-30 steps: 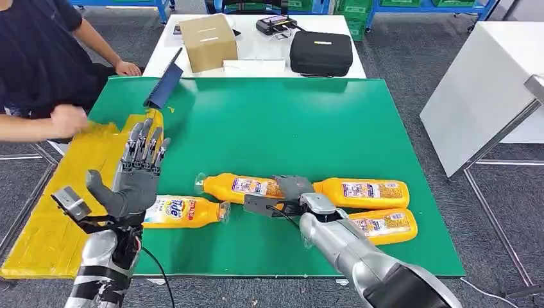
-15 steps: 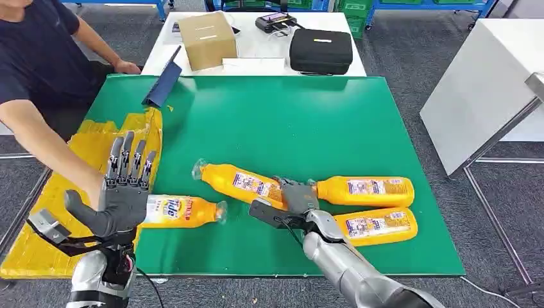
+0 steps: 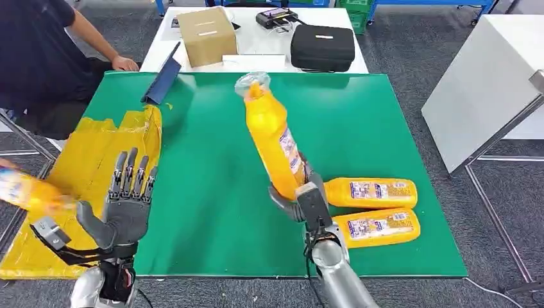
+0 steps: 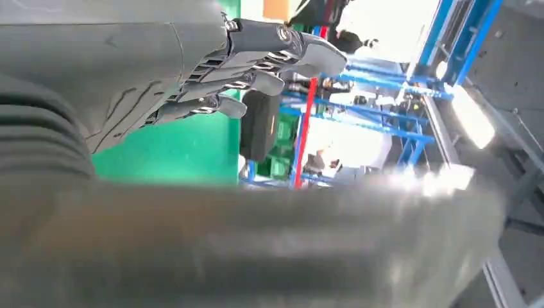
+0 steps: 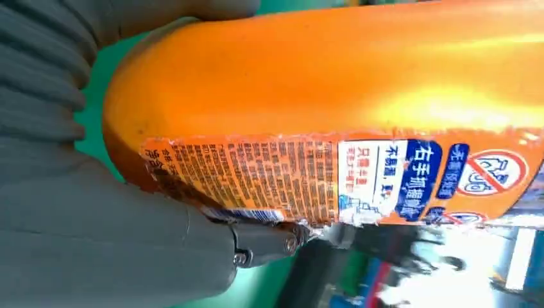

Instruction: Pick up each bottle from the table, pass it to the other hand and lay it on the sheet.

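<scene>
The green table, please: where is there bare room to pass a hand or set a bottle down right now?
The green table is bare between the left hand and the right hand, which holds one orange bottle upright. The far right stretch is bare too. It is crowded near the right edge, where two bottles lie. The yellow sheet looks mostly free.

One orange bottle [image 3: 274, 138] stood nearly upright, clear cap up, above the tabletop's [image 3: 212, 192] middle. Two labelled orange bottles [image 3: 371, 192] [image 3: 380, 228] lay side by side near the front right corner. The yellow sheet [image 3: 77, 168] covered the left edge.
</scene>
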`<state>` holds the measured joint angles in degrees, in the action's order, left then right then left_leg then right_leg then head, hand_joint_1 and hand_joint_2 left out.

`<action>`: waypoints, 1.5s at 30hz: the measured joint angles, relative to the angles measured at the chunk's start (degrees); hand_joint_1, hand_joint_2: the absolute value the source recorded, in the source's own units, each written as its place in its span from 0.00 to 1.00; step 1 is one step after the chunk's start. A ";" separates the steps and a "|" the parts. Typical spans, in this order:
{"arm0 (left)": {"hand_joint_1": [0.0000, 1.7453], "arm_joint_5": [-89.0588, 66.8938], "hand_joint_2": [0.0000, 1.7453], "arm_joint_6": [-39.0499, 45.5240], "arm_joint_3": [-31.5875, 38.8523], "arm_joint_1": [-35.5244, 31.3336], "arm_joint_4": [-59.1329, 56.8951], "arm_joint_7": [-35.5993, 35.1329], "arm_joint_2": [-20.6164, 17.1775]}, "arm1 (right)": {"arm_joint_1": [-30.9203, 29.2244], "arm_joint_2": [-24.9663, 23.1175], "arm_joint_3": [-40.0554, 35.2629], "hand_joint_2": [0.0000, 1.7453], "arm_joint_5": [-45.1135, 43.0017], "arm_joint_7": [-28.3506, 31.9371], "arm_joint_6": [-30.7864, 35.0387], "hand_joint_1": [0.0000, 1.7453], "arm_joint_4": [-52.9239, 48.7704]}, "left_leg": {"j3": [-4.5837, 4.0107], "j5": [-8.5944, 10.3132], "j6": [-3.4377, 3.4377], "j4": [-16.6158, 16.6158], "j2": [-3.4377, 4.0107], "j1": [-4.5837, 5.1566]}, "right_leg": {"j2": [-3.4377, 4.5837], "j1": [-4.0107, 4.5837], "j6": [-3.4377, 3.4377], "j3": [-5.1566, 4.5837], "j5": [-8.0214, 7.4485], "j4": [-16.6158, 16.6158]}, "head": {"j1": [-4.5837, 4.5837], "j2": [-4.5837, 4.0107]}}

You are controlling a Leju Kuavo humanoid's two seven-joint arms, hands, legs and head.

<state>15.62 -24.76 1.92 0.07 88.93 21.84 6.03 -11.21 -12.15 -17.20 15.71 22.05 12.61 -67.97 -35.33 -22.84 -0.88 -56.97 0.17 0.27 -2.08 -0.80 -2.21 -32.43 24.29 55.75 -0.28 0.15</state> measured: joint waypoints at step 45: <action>1.00 -11.32 1.00 2.56 -7.54 5.02 4.48 5.85 0.22 | -0.21 -2.60 -25.23 1.00 10.65 -7.78 -7.54 1.00 3.36 | -0.11 0.01 0.00 0.02 0.00 -0.02 | -0.01 0.01 0.01 -0.16 0.01 0.00 | 0.00 0.00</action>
<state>4.31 -22.21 -5.62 5.10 93.42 27.69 6.25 -11.42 -14.75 -42.42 26.36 14.27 5.07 -64.61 -35.43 -22.83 -0.87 -56.95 0.17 0.26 -2.09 -0.79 -2.20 -32.60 24.30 55.76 -0.28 0.15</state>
